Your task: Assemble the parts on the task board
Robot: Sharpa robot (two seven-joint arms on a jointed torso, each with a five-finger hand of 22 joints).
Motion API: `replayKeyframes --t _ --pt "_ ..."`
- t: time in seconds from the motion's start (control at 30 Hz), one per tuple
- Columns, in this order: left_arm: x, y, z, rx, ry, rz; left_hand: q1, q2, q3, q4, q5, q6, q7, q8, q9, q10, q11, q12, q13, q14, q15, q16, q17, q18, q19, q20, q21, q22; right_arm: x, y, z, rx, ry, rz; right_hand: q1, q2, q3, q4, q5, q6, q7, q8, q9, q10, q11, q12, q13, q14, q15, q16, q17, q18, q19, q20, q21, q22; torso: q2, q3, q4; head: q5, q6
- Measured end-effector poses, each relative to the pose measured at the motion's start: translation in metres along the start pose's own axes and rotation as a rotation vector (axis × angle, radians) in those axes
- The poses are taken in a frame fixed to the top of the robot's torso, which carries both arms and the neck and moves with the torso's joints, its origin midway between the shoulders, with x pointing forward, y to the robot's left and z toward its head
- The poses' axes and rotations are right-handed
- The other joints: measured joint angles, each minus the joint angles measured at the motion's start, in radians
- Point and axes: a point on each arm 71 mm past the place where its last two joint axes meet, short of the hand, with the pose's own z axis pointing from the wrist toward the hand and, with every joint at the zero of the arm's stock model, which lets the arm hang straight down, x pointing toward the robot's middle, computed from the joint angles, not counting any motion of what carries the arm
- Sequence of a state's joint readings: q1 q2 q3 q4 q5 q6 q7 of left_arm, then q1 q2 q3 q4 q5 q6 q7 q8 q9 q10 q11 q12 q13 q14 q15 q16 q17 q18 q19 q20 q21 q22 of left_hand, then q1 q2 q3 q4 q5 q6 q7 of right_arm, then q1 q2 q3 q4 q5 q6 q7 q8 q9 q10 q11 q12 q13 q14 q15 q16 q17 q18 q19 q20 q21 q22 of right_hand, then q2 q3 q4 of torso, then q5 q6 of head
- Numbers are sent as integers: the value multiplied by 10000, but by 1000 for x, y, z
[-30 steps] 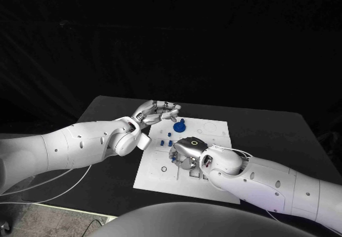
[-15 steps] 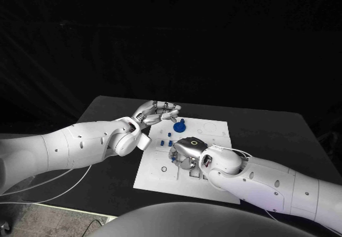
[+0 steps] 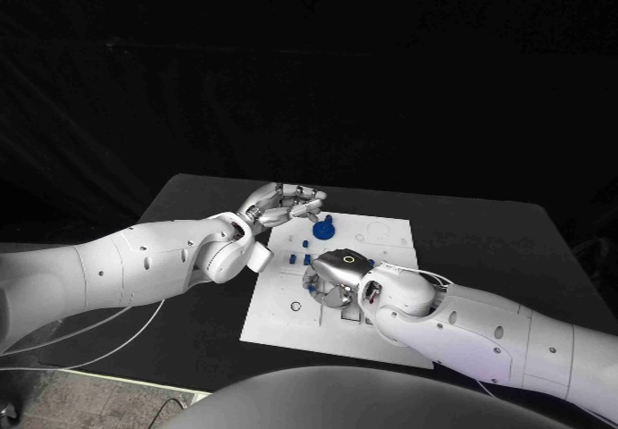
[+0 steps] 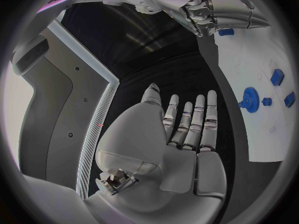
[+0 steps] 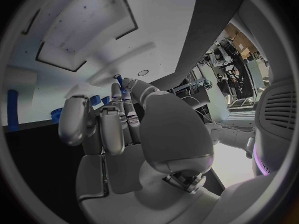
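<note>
Almost nothing has changed over the last second — the right hand (image 3: 338, 275) has crept slightly to the left over the task board (image 3: 286, 323) and sits a touch lower; the left hand (image 3: 283, 205) and every blue piece are where they were. I read that as fine positioning, not a placement: no part has been seated in this interval.

Right hand: back of the hand faces the head camera, hovering low over the middle of the board. In the right wrist view the fingers (image 5: 102, 127) are curled loosely toward the board, with a small blue tip (image 5: 118, 77) showing beyond the fingertips — whether it is pinched or just behind them, cannot tell.

Left hand: raised above the far-left corner of the board, fingers straight and side by side in its wrist view, holding nothing.

Parts: blue gear (image 3: 323, 230) stands on the far part of the board, just right of the left hand; a few small blue pieces (image 3: 300, 259) lie left of centre, just beside the right hand. Rectangular recesses sit under the right hand.

Writing: no brand, label or legible text on board, arms or table.
</note>
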State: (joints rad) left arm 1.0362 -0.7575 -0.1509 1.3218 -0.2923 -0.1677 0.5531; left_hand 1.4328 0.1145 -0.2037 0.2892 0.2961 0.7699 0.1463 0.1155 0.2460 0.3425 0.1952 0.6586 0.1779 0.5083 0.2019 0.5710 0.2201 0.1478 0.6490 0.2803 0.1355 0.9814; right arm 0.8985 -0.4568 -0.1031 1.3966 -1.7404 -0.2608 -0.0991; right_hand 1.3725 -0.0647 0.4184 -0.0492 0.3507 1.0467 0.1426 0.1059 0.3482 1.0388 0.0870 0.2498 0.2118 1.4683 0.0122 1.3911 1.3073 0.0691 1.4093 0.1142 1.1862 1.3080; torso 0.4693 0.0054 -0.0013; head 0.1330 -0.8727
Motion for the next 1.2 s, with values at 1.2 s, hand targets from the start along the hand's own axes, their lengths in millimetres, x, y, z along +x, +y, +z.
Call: replayKeyframes --t 1.2 --pt "2 2 0 -78 81 -54 39 39 0 0 37 -36 36 0 -7 1 -1 0 -13 0 0 0 -7 -1 0 0 0 0 3 -4 -1 124 72 -355 42 -41 88 -88 -1 -45 35 -71 -32 -73 73 -61 -48 0 0 -56 5 -1 -77 5 -150 -5 0 -1 4 -44 0"
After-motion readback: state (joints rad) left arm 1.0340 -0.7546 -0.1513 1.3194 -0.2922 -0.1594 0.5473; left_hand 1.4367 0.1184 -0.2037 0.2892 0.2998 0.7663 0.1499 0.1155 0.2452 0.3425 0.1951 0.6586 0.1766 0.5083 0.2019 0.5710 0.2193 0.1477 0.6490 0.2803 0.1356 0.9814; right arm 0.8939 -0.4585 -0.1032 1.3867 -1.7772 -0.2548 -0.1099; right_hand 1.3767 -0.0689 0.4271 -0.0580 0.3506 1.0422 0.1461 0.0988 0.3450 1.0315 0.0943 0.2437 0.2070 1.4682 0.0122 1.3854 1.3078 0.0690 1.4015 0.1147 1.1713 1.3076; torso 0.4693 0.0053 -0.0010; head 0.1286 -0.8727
